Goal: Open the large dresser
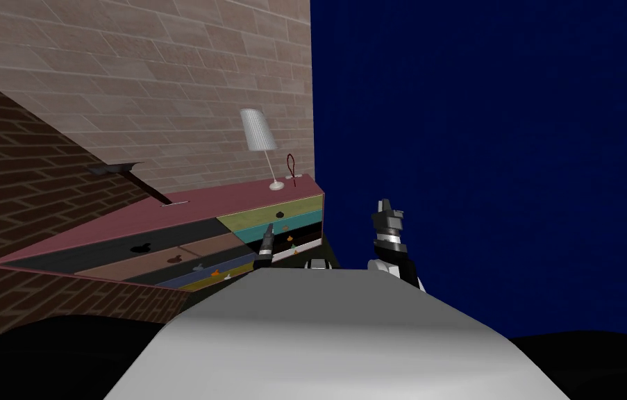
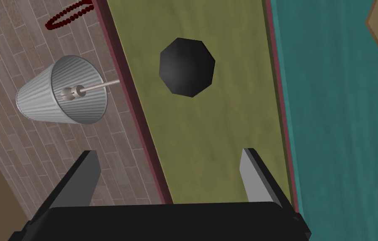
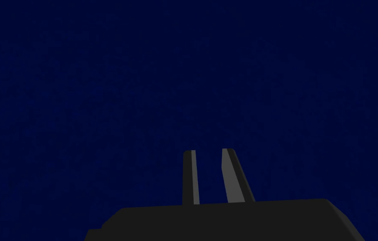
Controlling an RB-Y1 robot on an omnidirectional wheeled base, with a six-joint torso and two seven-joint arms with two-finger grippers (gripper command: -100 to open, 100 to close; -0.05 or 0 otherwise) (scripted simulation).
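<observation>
Am holding left pincer (image 2: pixel 170 152) wide, facing olive top drawer (image 2: pixel 209 146) of dresser (image 1: pixel 235 198) standing front-left. Black knob (image 2: pixel 187 67) lying straight ahead, beyond fingertips, roughly centred, not yet between them. Right pincer (image 3: pixel 209 150) narrow, hanging well apart.

left tool (image 2: pixel 170 152) | clear path to black knob (image 2: pixel 187 67) | lamp (image 2: pixel 62 90) aside

You have nothing to read here. The dresser (image 1: pixel 166 236) carries no lettering, label, brand, number or sign on its coloured drawer fronts, and the lamp (image 1: pixel 258 132) standing on its top is just as plain.
</observation>
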